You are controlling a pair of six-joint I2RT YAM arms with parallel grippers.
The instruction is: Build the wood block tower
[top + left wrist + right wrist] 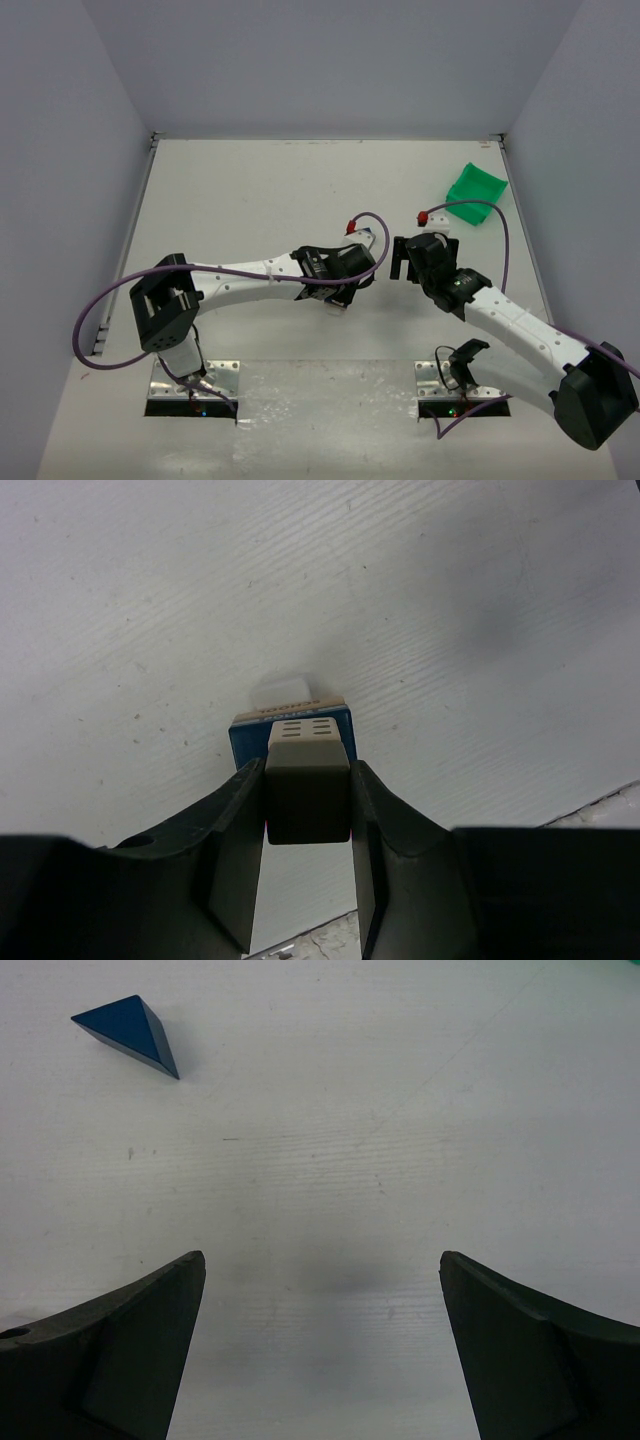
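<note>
Top external: white table [250, 190], grey walls [330, 60].

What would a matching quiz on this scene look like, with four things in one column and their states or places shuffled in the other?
Things:
1. left gripper
2. right gripper
3. blue wedge
4. green bin

States or places:
A. open, holding nothing
B. far right part of the table
C. shut on the grey-brown block
D. lying loose on the table

Pairs: 1-C; 2-A; 3-D; 4-B
</note>
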